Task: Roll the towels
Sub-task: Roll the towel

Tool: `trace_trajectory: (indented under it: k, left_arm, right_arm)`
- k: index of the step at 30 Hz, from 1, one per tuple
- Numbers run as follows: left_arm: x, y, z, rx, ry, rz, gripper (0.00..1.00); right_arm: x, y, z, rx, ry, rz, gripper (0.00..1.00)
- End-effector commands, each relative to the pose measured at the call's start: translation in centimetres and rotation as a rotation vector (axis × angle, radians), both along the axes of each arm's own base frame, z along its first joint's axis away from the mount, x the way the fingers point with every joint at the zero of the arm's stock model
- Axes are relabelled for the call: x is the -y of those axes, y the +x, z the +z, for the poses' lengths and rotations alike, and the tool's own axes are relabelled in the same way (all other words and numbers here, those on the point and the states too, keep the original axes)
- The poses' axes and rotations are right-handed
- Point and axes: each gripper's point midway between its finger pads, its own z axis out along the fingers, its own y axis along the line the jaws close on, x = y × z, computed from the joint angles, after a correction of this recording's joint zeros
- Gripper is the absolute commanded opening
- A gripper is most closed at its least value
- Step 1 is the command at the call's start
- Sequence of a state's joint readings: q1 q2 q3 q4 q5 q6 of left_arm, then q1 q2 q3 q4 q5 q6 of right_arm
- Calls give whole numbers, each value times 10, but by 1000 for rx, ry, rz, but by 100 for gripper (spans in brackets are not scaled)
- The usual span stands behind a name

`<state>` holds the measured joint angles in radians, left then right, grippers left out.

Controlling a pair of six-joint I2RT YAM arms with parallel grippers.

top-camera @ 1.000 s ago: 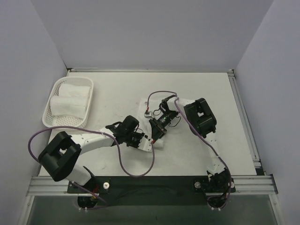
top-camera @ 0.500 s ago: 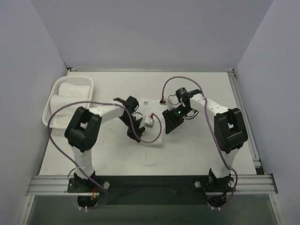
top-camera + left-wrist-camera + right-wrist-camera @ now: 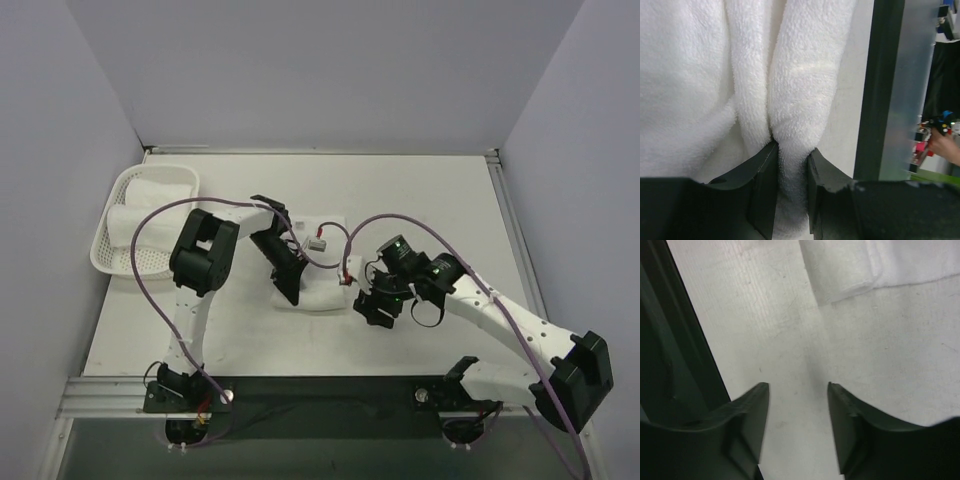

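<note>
One of the white towels point(image 3: 326, 296) lies bunched in the middle of the table. My left gripper point(image 3: 291, 288) sits at its left edge. In the left wrist view, that gripper point(image 3: 792, 150) is shut on a thick fold of the towel point(image 3: 800, 90), with cloth squeezed between the two black fingers point(image 3: 762, 185). My right gripper point(image 3: 373, 311) hovers just right of the towel's near corner. In the right wrist view it point(image 3: 798, 387) is open over bare tabletop, holding nothing. The towel's corner point(image 3: 850, 270) lies ahead of it.
A white lattice basket point(image 3: 112, 262) at the table's left edge holds rolled white towels point(image 3: 150, 212). A small grey connector point(image 3: 317, 243) and purple cables point(image 3: 345, 262) hang over the towel. The metal frame rail point(image 3: 320, 390) runs along the near edge.
My right gripper has let go, opened and lifted away, to the towel's right. My left arm has shifted and still holds the fold.
</note>
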<state>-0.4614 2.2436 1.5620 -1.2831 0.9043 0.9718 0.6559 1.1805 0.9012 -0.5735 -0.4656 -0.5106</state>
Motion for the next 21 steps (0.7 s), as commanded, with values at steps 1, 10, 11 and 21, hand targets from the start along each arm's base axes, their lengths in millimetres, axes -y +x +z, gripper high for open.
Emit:
trace_trajectory:
  k: [1, 10, 11, 21]
  left_arm:
    - [-45, -13, -52, -46, 232, -104, 8]
    - [-44, -10, -56, -58, 239, -91, 10]
    - [-44, -10, -55, -56, 239, -91, 10]
    - [-42, -4, -56, -54, 227, -70, 13]
  right_arm:
    - [11, 8, -11, 166, -134, 47, 57]
    - [-62, 23, -18, 341, -190, 234, 71]
    - [-72, 25, -22, 348, -187, 244, 71]
    - [-127, 17, -52, 310, -124, 313, 71]
